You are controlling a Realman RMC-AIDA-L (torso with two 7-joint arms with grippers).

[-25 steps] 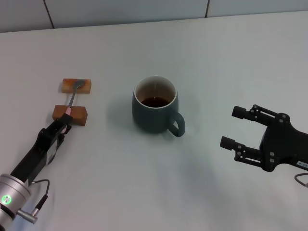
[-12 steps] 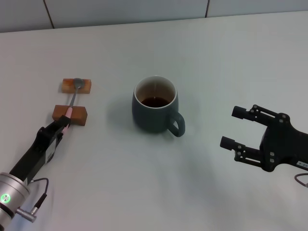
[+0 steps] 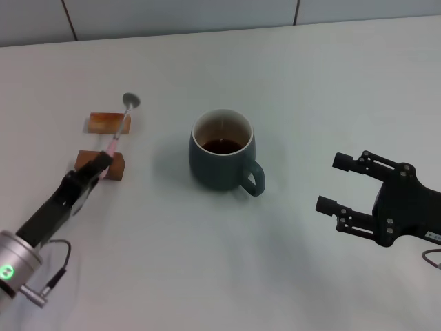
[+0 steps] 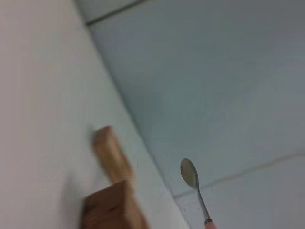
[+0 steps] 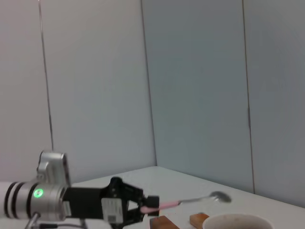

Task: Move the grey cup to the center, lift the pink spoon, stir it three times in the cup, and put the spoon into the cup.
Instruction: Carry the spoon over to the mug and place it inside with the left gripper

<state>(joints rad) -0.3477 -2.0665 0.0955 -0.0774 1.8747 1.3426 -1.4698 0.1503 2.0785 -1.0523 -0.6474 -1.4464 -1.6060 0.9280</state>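
Rising off the two wooden blocks [image 3: 102,143], the spoon [image 3: 120,125] now hangs in the air beyond and left of the cup [image 3: 222,149]; half a second ago its bowl lay on the far block. That puts the lift underway, with the stirring not yet begun. The left gripper [image 3: 96,169] is closed on the end of the pink handle, just over the near block. The spoon's long axis runs from the gripper away from the robot and slightly toward the cup, the metal bowl leading and raised above the handle. The cup stands mid-table, dark liquid inside, handle turned toward the robot's right. The right gripper [image 3: 341,183] waits well right of the cup, fingers spread wide.
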